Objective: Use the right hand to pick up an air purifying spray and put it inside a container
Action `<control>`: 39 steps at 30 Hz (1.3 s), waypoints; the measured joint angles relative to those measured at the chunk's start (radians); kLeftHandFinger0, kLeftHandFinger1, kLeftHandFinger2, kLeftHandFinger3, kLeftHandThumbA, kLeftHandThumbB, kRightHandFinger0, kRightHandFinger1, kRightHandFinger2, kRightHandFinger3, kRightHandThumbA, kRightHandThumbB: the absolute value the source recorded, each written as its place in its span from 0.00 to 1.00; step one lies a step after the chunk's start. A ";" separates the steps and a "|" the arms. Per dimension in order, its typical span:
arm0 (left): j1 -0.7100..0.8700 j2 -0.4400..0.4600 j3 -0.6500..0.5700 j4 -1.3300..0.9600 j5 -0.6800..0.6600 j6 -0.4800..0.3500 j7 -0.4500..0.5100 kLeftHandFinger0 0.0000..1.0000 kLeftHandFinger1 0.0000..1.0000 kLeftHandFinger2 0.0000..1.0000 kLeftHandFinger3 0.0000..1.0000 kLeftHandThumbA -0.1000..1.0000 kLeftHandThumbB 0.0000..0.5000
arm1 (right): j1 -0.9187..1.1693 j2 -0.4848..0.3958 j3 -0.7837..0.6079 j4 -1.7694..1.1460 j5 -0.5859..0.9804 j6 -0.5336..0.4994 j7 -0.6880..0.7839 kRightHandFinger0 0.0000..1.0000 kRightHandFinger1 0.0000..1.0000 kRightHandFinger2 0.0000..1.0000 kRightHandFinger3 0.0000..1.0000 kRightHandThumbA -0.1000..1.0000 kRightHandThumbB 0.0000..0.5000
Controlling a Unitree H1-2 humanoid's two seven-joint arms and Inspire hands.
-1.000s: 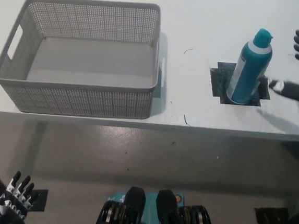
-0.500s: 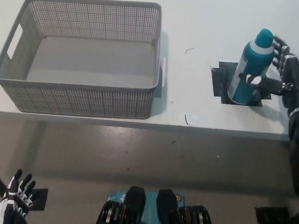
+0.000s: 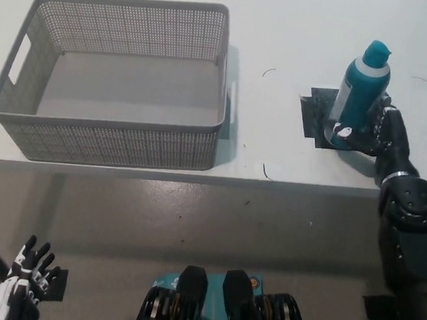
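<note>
Where white table (image 3: 301, 18) ends, grey floor (image 3: 193, 225) below. On black patch (image 3: 314, 116) at table's right, upright teal spray can (image 3: 360, 87), black right hand (image 3: 373, 129) wrapped round its lower body (fingers closed on it). Well apart to the left, grey perforated basket (image 3: 118, 137). White left hand (image 3: 23, 282) over floor at about table-top height, fingers spread, holding nothing.

A single head camera looks steeply down from well above onto the white table (image 3: 286, 16) and the floor (image 3: 193, 225) before it.
</note>
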 measured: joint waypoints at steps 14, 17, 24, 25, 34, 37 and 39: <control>-0.003 0.002 -0.013 -0.001 0.000 0.011 -0.003 1.00 1.00 1.00 1.00 0.83 0.06 | -0.015 0.058 -0.086 -0.110 0.036 -0.102 -0.146 0.49 0.49 0.51 0.53 0.00 0.61; -0.004 0.002 -0.013 -0.001 0.000 0.011 -0.003 1.00 1.00 1.00 1.00 0.78 0.06 | -0.046 0.057 -0.093 -0.198 0.051 -0.102 -0.151 0.49 0.47 0.50 0.52 0.00 0.66; -0.006 0.004 -0.013 -0.001 -0.001 0.016 -0.003 1.00 1.00 1.00 1.00 0.82 0.08 | -0.193 0.056 -0.086 -0.361 0.072 -0.072 -0.159 0.33 0.30 0.43 0.46 0.00 0.75; -0.006 0.005 -0.013 -0.001 -0.001 0.019 -0.003 1.00 1.00 1.00 1.00 0.81 0.05 | -0.216 0.055 -0.074 -0.380 0.070 -0.062 -0.159 0.42 0.34 0.41 0.43 0.00 0.82; 0.002 0.010 -0.015 -0.001 0.001 0.022 -0.004 1.00 1.00 1.00 1.00 0.85 0.02 | -0.405 0.111 0.040 -0.384 0.062 0.012 -0.158 0.58 0.43 0.47 0.44 0.00 0.71; 0.002 0.010 -0.014 -0.001 -0.001 0.021 -0.005 1.00 1.00 1.00 1.00 0.81 0.00 | -0.443 0.147 0.084 -0.325 0.056 0.012 -0.147 0.46 0.40 0.46 0.42 0.00 0.76; 0.002 0.010 -0.014 -0.001 -0.001 0.020 -0.005 1.00 1.00 1.00 1.00 0.79 0.03 | -0.450 0.172 0.107 -0.292 0.054 0.017 -0.141 0.43 0.38 0.42 0.40 0.00 0.81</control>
